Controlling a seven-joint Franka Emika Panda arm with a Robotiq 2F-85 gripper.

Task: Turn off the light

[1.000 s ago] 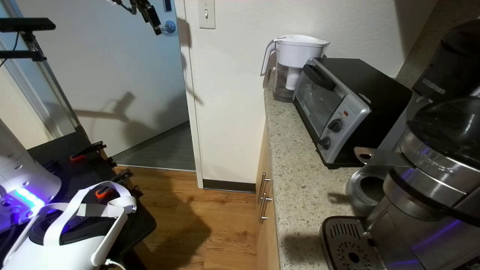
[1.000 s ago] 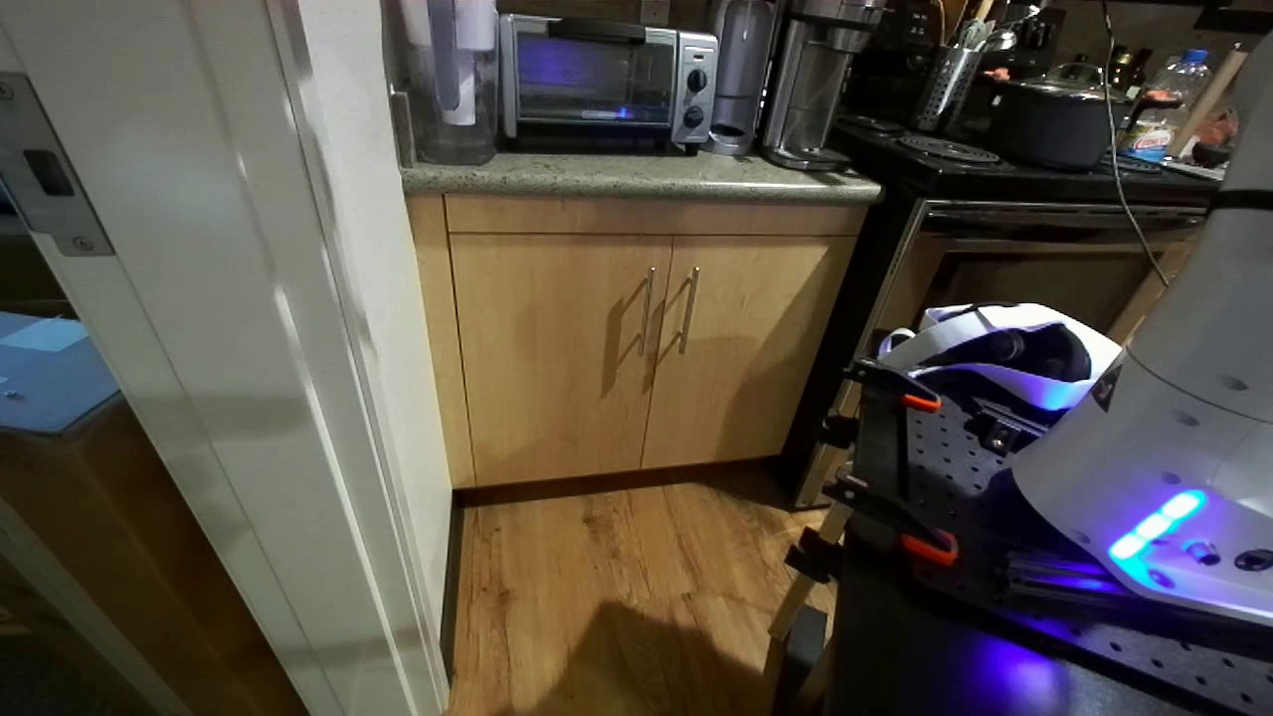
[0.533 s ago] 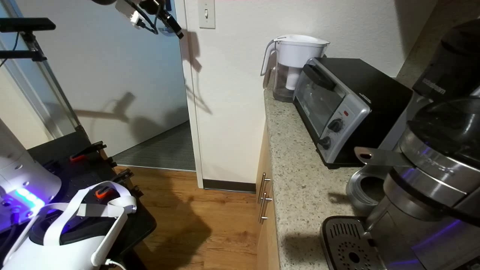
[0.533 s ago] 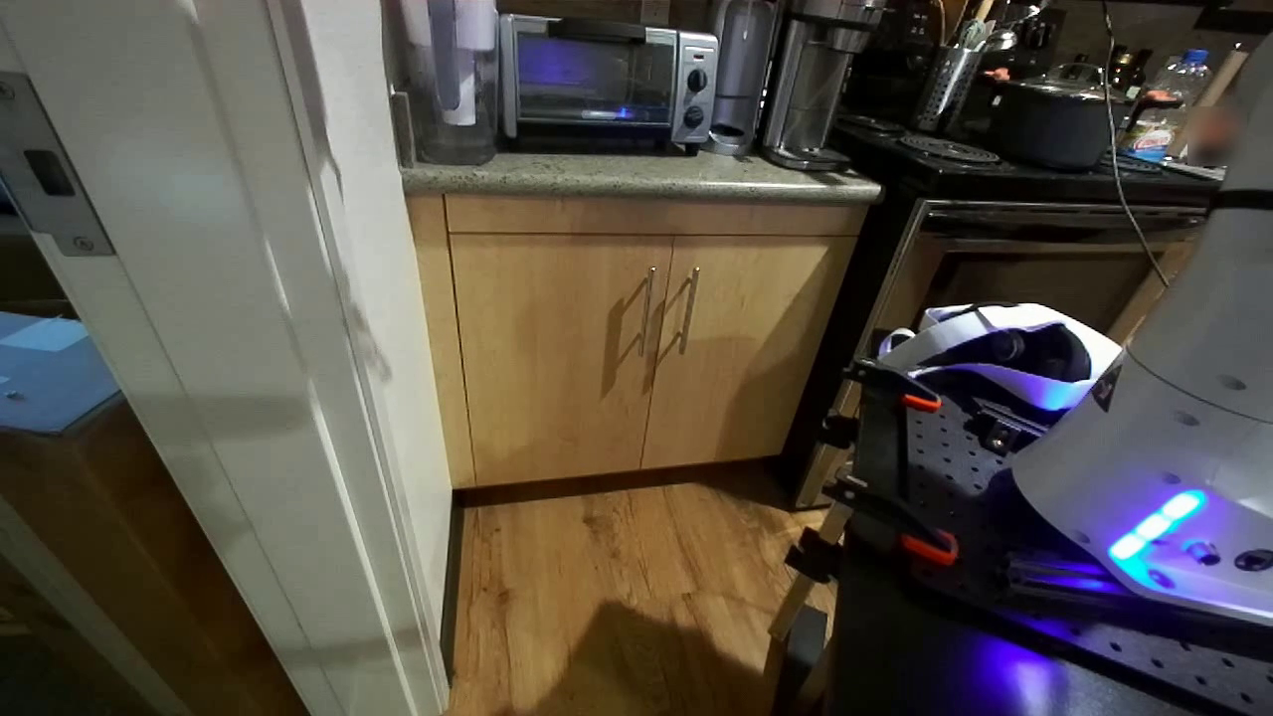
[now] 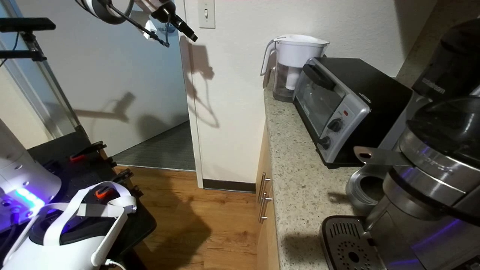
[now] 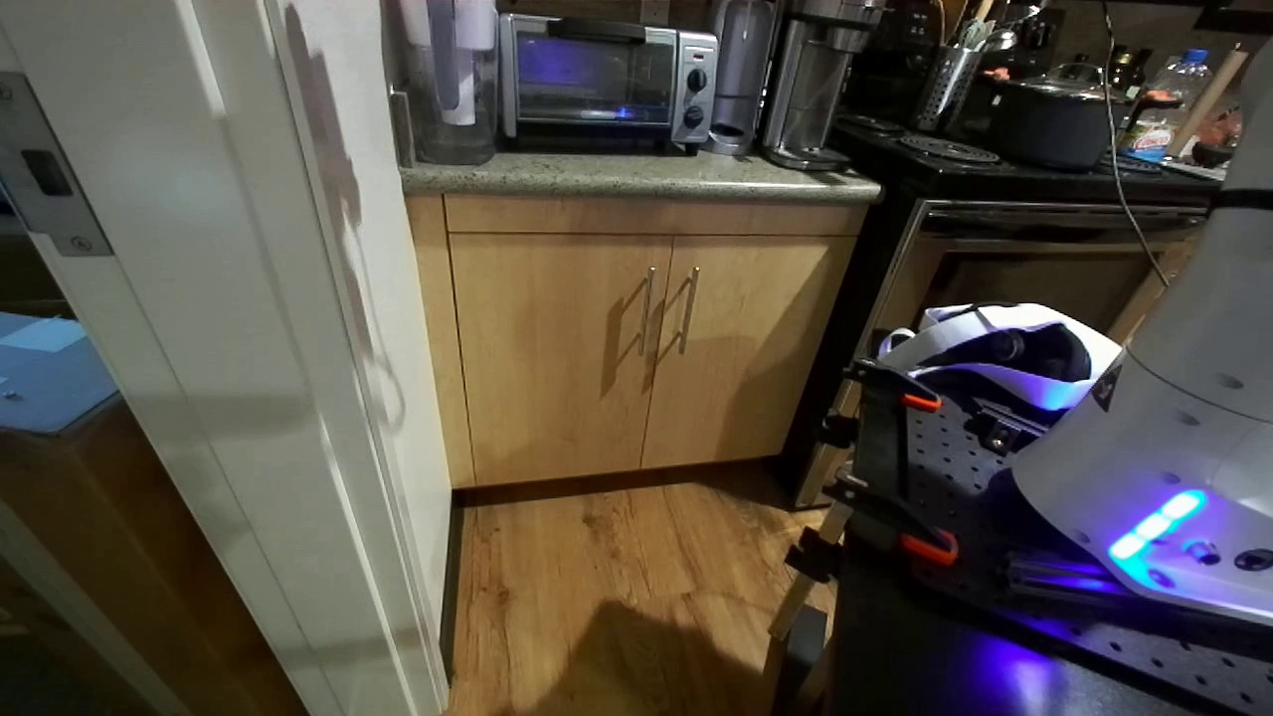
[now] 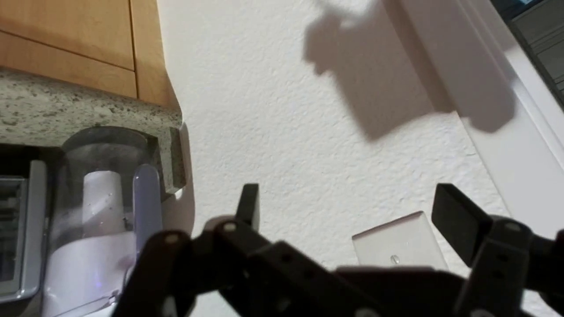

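Note:
The light switch (image 5: pixel 206 14) is a white wall plate with a small toggle, on the wall right of the door frame in an exterior view. In the wrist view part of its plate (image 7: pixel 390 240) shows with a screw; the toggle is hidden behind the gripper body. My black gripper (image 5: pixel 194 37) is left of and slightly below the plate in an exterior view, apart from it. In the wrist view the gripper (image 7: pixel 346 198) has its two fingers wide apart with nothing between them, the plate showing behind, nearer the right finger. The gripper is out of view in an exterior view.
A door (image 5: pixel 112 67) and its frame stand left of the switch. A water pitcher (image 5: pixel 300 52) and a toaster oven (image 5: pixel 352 108) are on the counter (image 5: pixel 292 157) at right. A coffee machine (image 5: pixel 423 195) is nearer. A headset (image 5: pixel 75 225) lies beside the robot base.
In an exterior view my gripper has moved right and a little down, from in front of the door handle to beside the switch plate. Its shadow on the wall has moved with it.

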